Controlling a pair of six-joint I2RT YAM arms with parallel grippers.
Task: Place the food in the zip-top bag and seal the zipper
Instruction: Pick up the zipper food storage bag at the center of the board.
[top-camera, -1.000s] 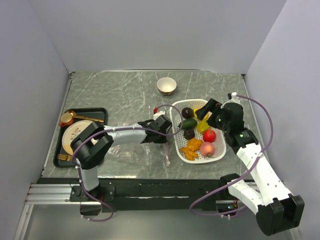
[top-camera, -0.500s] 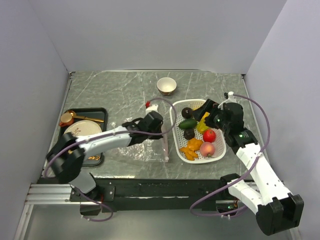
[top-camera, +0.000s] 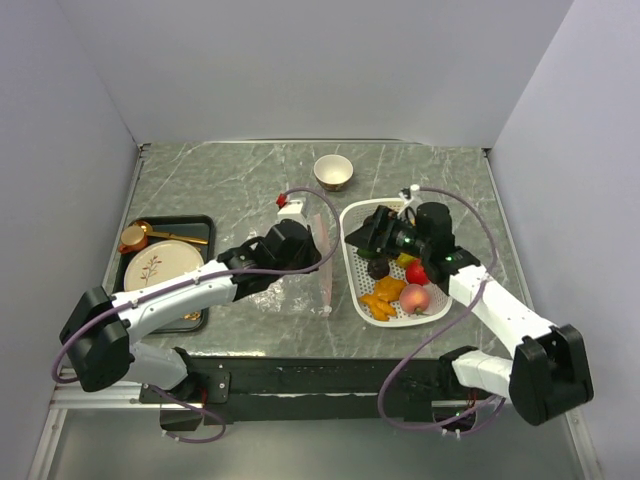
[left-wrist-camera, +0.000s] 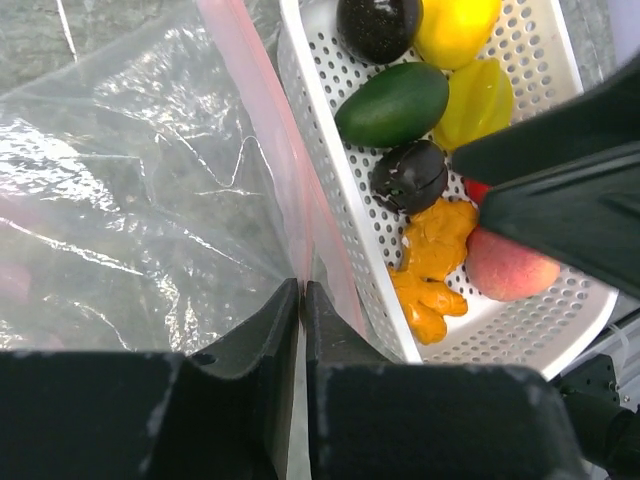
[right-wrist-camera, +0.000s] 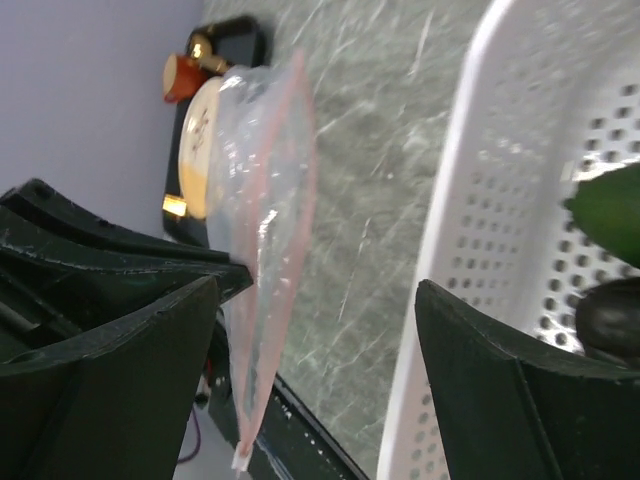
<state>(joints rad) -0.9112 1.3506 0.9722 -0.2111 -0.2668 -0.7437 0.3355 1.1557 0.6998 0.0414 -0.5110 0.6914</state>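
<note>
The clear zip-top bag (top-camera: 282, 296) lies left of the white basket (top-camera: 441, 314), with its pale pink zipper (top-camera: 325, 262) raised on edge. My left gripper (top-camera: 312, 262) is shut on the bag's mouth edge; in the left wrist view the jaws (left-wrist-camera: 302, 288) pinch the plastic beside the zipper (left-wrist-camera: 262, 110). The food sits in the basket (left-wrist-camera: 330, 170): a green piece (left-wrist-camera: 392, 103), yellow pieces (left-wrist-camera: 476, 95), dark pieces (left-wrist-camera: 410, 176), an orange piece (left-wrist-camera: 430, 262) and a peach (left-wrist-camera: 505, 266). My right gripper (top-camera: 372, 232) is open and empty over the basket's left side, facing the bag (right-wrist-camera: 262, 200).
A gold-rimmed bowl (top-camera: 333, 172) stands at the back. A black tray (top-camera: 172, 219) with a plate and gold dishes is at the left, also seen in the right wrist view (right-wrist-camera: 205, 55). The table's front edge runs just below the bag.
My left gripper has risen and lifted the bag's zipper edge upright. My right gripper has swung left across the basket toward the bag.
</note>
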